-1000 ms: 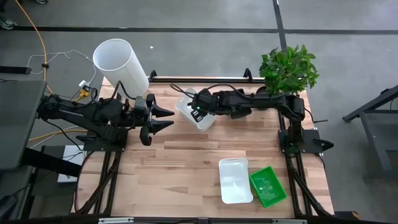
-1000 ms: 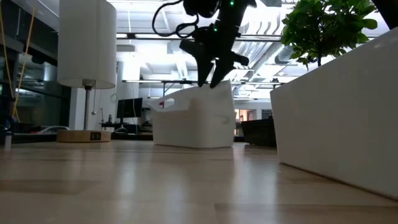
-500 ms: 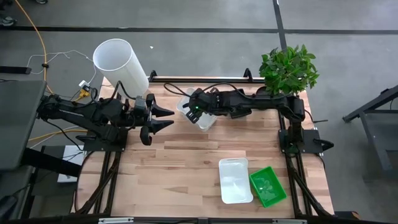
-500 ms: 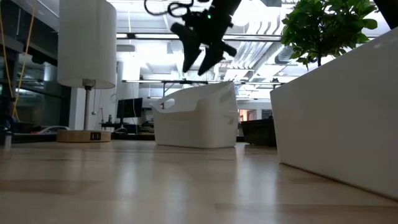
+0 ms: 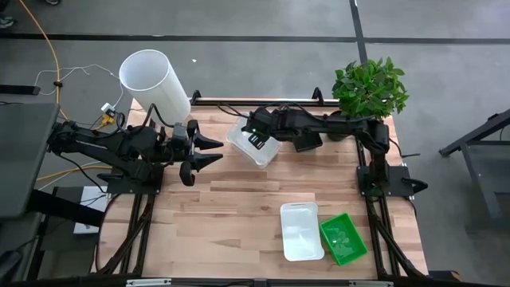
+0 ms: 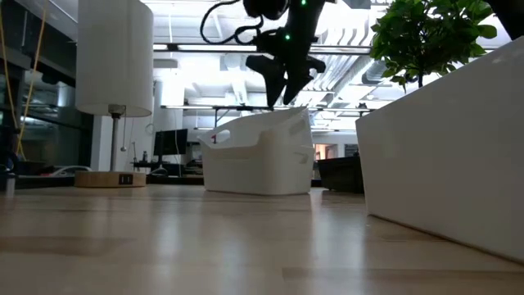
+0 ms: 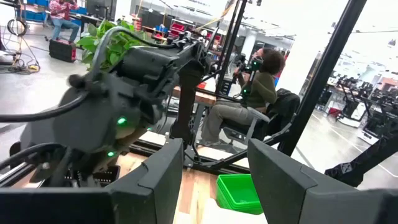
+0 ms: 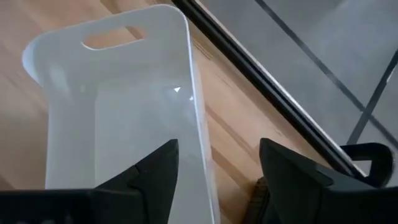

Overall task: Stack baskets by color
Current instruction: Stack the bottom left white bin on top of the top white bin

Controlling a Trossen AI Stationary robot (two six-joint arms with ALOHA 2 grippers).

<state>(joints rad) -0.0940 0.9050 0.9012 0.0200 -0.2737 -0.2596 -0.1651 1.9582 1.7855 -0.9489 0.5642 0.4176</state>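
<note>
Since the earlier frames, the right gripper [image 5: 256, 140] has shifted along the far white basket [image 5: 253, 146]: it rose a little, moved slightly sideways, and now hangs just above the rim. The basket itself has turned slightly on the worktop [image 5: 231, 215] but remains in the same area.

Current state:
- Right jaws: parted, straddling one long wall of the far white basket in the right wrist view [image 8: 118, 118], one finger inside and one outside. No contact is visible; the basket sits flat on the worktop in the low view [image 6: 258, 156].
- Left gripper [image 5: 209, 151]: waits beside the white cylinder [image 5: 153, 80], jaws wide and empty.
- Second white basket [image 5: 301, 231]: lies at the near side of the worktop, well apart from the far white basket, touching or just beside the green basket [image 5: 343, 238].
- A black basket is visible beside the far white basket.

Step in hand: acquiring the far white basket so it can be nested with its match. Judged from the layout, no stacking is complete yet.

Next move calls for:
1. Lowering the right gripper so the wall sits well between the fingers.
2. Closing the jaws firmly on that wall; a thin plastic wall may flex or tilt the basket.
3. Lifting clear of the worktop, then carrying the basket towards the second white basket and aligning the long sides before release.
</note>
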